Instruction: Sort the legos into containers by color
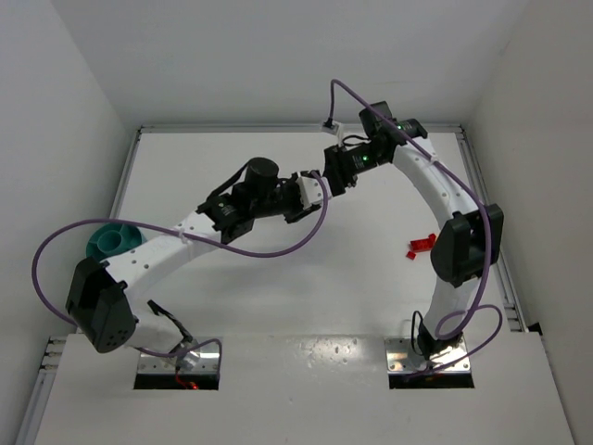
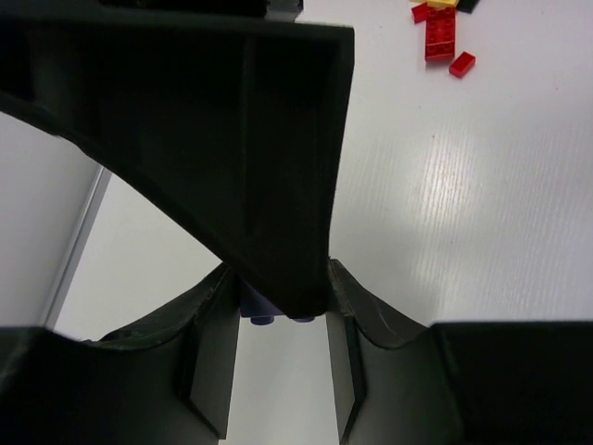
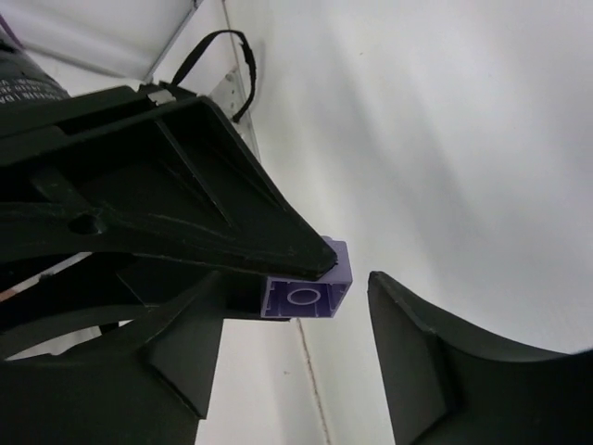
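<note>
Closest to the right wrist camera, a purple brick sits under the tip of a black finger reaching in from the left gripper. The right gripper has its jaws apart around the brick: one finger is just beside it, while the other finger stands clear with a gap showing. From the left wrist, only a sliver of the brick shows, mostly hidden behind a broad finger of the right gripper; the left gripper's own fingers press against its two sides, so it looks clamped on the brick. From above, the two grippers meet tip to tip over the middle of the table. Red and yellow legos lie loose on the table beside the right arm, well apart from the brick. The teal bowl stands at the left, partly hidden behind the left arm.
</note>
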`<act>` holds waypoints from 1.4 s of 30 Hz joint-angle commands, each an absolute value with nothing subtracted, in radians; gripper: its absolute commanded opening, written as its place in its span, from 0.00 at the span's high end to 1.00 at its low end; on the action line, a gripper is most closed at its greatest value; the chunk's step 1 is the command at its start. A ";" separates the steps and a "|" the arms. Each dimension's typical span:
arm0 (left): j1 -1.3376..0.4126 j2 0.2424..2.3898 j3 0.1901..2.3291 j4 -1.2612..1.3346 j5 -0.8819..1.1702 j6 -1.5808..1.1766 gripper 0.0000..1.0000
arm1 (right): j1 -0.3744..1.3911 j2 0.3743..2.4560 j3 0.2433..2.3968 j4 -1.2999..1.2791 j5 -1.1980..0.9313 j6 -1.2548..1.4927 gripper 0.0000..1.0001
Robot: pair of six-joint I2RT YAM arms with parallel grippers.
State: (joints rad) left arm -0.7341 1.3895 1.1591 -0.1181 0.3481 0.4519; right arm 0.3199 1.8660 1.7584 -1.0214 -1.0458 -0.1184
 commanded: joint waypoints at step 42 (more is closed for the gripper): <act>0.334 1.160 1.283 -1.126 0.001 0.264 0.80 | 0.202 2.114 1.973 -1.019 -0.719 -0.198 0.33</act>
State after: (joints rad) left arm 0.2668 1.1931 1.3071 -1.0836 -0.0216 0.2085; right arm 0.2016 2.0949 1.9205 -1.0050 -0.7238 -0.1646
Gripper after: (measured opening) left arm 0.423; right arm 0.668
